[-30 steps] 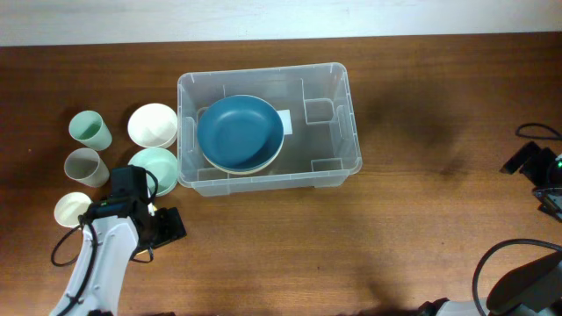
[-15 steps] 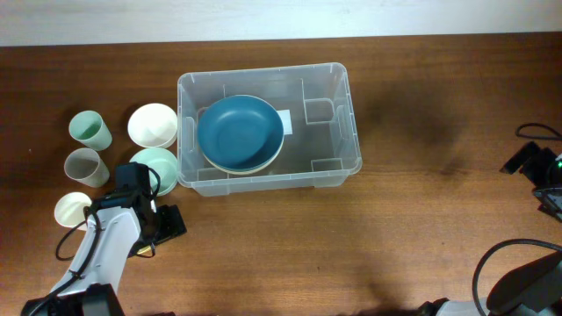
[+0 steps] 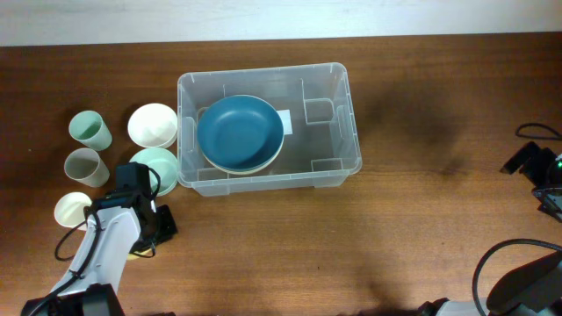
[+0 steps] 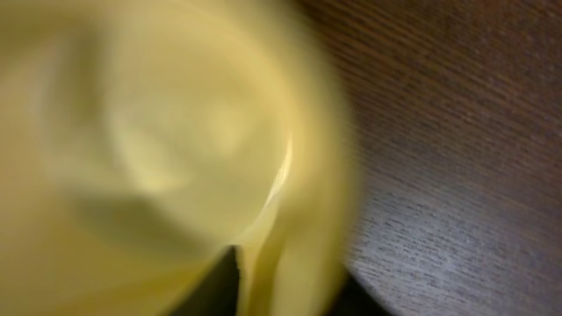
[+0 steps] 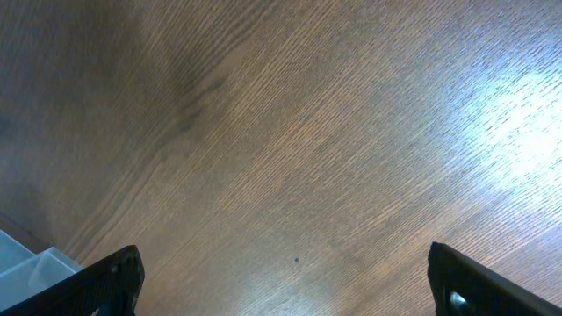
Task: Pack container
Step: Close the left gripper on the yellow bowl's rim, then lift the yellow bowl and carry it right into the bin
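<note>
Two pairs: right jaws wide over table point(image 5: 290, 158); left jaws against yellow vessel point(image 4: 158, 149), grip unclear.

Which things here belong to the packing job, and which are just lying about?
Job: large clear plastic bin; round blue bowl inside it; mint cup; grey cup; cream cup; white bowl; mint bowl.
Lying about: nothing.

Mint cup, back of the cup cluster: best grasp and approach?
Probably best to pinch the mint cup by its rim from above, one finger inside. It stands upright, mouth open; the grey cup crowds one side, so take the rim's far side.
</note>
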{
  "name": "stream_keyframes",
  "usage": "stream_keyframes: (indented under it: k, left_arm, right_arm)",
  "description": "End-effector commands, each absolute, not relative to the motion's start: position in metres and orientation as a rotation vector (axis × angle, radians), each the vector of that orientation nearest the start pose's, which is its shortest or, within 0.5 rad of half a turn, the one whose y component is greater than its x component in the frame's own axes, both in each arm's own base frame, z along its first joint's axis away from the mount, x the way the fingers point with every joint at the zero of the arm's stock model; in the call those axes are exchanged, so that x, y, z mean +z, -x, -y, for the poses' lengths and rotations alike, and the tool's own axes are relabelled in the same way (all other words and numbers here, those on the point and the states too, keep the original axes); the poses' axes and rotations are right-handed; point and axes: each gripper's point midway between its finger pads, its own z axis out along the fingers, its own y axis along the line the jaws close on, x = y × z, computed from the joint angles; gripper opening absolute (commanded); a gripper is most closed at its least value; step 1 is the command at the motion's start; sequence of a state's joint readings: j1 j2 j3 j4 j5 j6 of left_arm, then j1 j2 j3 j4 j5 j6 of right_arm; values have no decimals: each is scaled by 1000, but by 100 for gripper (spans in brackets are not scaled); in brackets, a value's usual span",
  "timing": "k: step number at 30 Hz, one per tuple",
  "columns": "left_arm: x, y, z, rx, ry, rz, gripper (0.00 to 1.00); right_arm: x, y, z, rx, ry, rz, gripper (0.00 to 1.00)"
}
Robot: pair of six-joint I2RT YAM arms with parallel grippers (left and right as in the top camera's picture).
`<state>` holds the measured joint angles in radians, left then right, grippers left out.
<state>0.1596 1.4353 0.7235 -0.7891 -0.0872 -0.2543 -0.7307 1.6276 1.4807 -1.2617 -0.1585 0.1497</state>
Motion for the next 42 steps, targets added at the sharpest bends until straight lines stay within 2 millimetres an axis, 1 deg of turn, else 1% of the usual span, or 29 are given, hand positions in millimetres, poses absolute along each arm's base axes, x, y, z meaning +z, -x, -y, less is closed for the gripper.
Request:
stream_keyframes:
  k: [1, 4, 5, 10, 13, 16, 19, 22, 25, 28, 30, 31, 34, 36, 38, 39, 41, 42]
  left_arm:
    - [12, -215, -51, 142, 634, -3022, 17]
    - [12, -214, -50, 137, 634, -3025, 4]
    - [12, -214, -50, 137, 634, -3028, 1]
    - [12, -210, -49, 139, 637, -3045, 1]
    - [13, -210, -49, 139, 636, -3043, 1]
    - [19, -219, -51, 136, 634, -3022, 1]
    - [36, -237, -53, 131, 634, -2977, 1]
    - [62, -256, -56, 124, 644, -2925, 1]
    - [92, -274, -59, 117, 635, -2868, 1]
    - [122, -288, -62, 110, 626, -2811, 1]
    - [144, -297, -63, 103, 617, -2756, 1]
    - [163, -305, -63, 94, 604, -2702, 1]
    - [198, -320, -54, 48, 550, -2607, 1]
    - [224, -332, -39, -13, 484, -2542, 1]
    - [249, -343, -19, -57, 401, -2481, 1]
    - [265, -351, -4, -82, 340, -2439, 1]
    - [290, -363, 24, -132, 238, -2362, 1]
    - [304, -370, 42, -167, 178, -2310, 1]
  right_arm:
    - [165, -260, 197, 149, -1223, -2650, 99]
    - [165, -260, 197, 149, -1223, -2650, 99]
    - [165, -260, 197, 149, -1223, -2650, 99]
    - [165, -260, 197, 149, -1223, -2650, 99]
    - [165, -260, 197, 149, -1223, -2649, 99]
    - [165, -260, 197, 149, -1223, -2650, 99]
    - [165, -260, 197, 149, -1223, -2649, 99]
    - [165, -260, 197, 149, -1223, -2649, 99]
    - [165, -260, 197, 149, -1223, -2650, 99]
    - [165, -260, 197, 149, -1223, -2649, 99]
    - [165, -260, 197, 149, -1223, -2650, 99]
    - [165, -260, 197, 149, -1223, -2649, 99]
    - [165, -260, 197, 149, -1223, -2649, 99]
    - [165, -260, 197, 149, -1223, -2650, 99]
    - [165, -260, 197, 149, -1223, -2649, 99]
    - [165, -260, 197, 149, -1223, -2650, 99]
    - [165, -260, 197, 149, -1223, -2649, 99]
    - [165, -260, 197, 149, -1223, -2650, 99]
